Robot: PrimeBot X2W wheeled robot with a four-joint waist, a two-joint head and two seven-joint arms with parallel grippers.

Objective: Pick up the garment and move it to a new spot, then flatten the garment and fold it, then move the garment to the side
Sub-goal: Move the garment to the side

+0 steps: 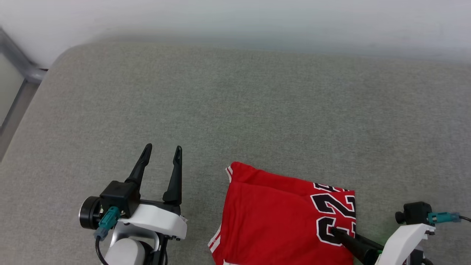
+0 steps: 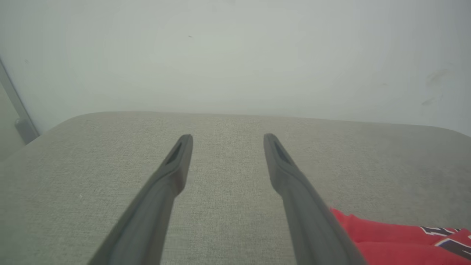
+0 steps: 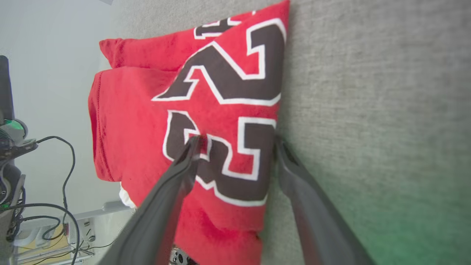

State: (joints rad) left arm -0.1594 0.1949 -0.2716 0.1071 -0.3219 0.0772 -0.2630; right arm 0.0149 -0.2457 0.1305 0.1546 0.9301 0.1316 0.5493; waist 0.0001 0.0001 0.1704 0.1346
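Observation:
The red garment (image 1: 272, 213) lies folded on the grey cushion, near the front edge, its black white-outlined numbers facing up at its right side. My right gripper (image 1: 342, 233) is open at that right edge. In the right wrist view one finger (image 3: 184, 165) rests on the lettering of the garment (image 3: 140, 110), and the other finger (image 3: 294, 176) lies along the fold's edge on the cushion. My left gripper (image 1: 163, 148) is open and holds nothing, a short way left of the garment. Past its right finger a red corner of the garment (image 2: 386, 239) shows behind my left gripper (image 2: 228, 138).
The grey cushioned surface (image 1: 235, 103) stretches far back to a pale wall (image 1: 235, 18). A grey metal frame (image 1: 22, 66) stands at the far left corner. Cables and equipment (image 3: 36, 206) hang off the front edge.

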